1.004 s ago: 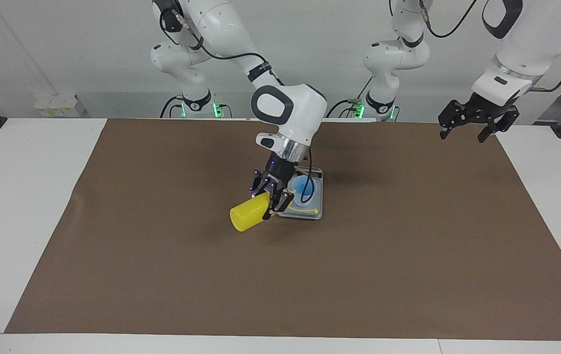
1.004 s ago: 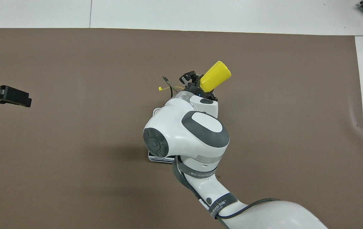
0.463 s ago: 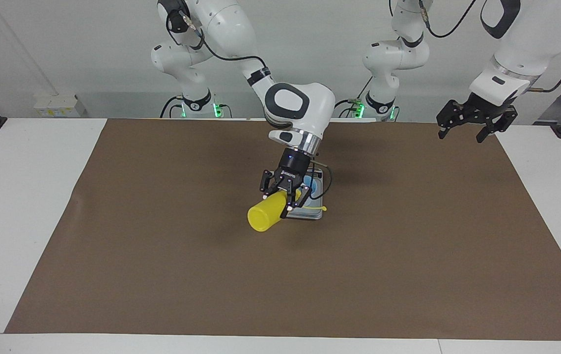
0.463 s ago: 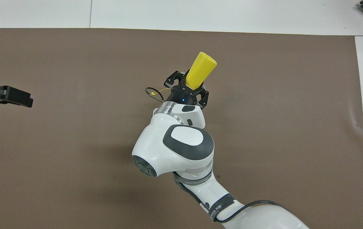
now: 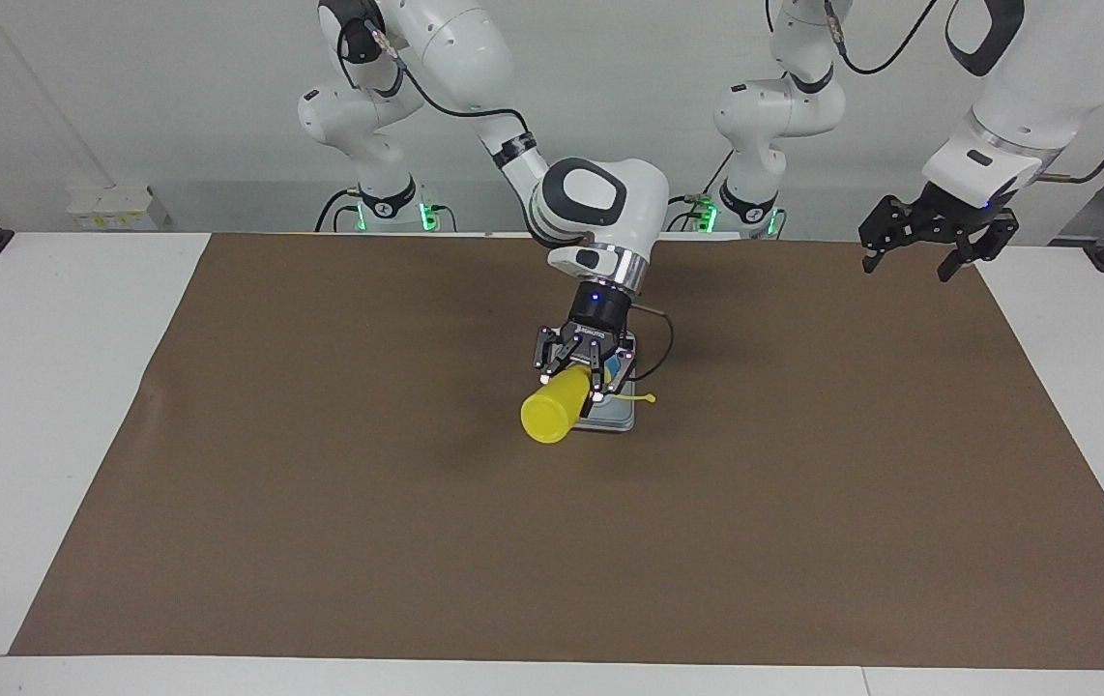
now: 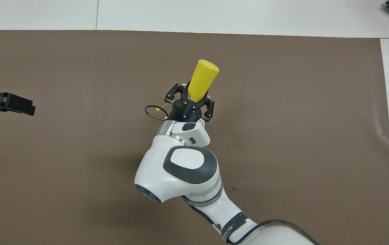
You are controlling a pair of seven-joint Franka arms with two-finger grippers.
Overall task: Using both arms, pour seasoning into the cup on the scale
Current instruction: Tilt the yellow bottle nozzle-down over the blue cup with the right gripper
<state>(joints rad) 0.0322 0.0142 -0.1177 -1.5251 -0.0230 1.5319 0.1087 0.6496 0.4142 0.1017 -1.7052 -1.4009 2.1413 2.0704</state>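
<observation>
My right gripper [image 5: 583, 379] is shut on the seasoning, a yellow squeeze bottle [image 5: 550, 413]. It holds the bottle tilted far over above the scale [image 5: 618, 420], base pointing away from the robots and nozzle end hidden under the hand. The tethered cap [image 5: 649, 397] dangles beside the scale. Only a sliver of the light-blue cup [image 5: 621, 366] shows on the scale past the fingers. In the overhead view the right arm's wrist hides the cup and scale. My left gripper [image 5: 912, 261] waits, open and empty, raised over the mat's edge at the left arm's end [image 6: 9, 102].
A brown mat [image 5: 320, 503] covers most of the white table [image 5: 30, 387]. The right arm's elbow and forearm [image 6: 181, 170] hang over the mat's middle, nearer the robots than the scale.
The right wrist has turned and shifted toward the left arm's end, swinging the bottle's base round to point away from the robots. The left gripper has stayed put.
</observation>
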